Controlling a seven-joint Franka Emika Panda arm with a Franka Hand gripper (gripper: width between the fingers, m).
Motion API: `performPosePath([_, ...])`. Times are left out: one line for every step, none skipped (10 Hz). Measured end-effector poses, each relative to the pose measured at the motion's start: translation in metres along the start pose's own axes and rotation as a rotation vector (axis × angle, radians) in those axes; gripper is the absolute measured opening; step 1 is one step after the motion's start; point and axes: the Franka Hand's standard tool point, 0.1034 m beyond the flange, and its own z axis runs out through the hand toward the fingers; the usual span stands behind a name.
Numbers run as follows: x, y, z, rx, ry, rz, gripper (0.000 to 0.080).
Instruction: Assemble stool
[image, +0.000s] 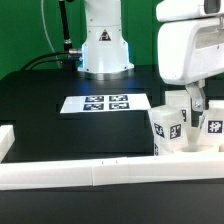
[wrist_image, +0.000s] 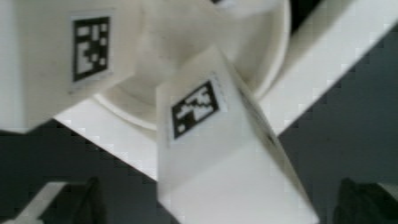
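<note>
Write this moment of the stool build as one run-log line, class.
phase: stool assembly | gripper: open, holding nothing, above parts | leg blocks: by rail, exterior view's right | round seat: under leg block | marker board: flat on table

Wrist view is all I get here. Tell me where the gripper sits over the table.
Observer: The gripper hangs open over the stool parts at the exterior view's right, just behind the front rail.
Operator: Report what lies beside that cluster.
Observer: The marker board lies flat on the table, toward the exterior view's left of the parts and apart from them.
</note>
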Motion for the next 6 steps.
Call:
performPosePath([-0.001, 0.003, 0.001, -0.016, -0.013, -0.16, 0.0649])
performPosePath([0.0, 0.008, 0.005, -0.04, -0.033, -0.342, 0.0649])
performPosePath([0.002, 0.01, 0.012, -0.052, -0.05, -0.429, 0.0649])
performPosePath([0.001, 0.011, 0.011, -0.052, -0.05, -0.425, 0.0649])
performPosePath([0.001, 0.011, 0.011, -0.052, -0.05, -0.417, 0.0649])
performPosePath([0.001, 0.011, 0.012, -0.052, -0.05, -0.385, 0.0532])
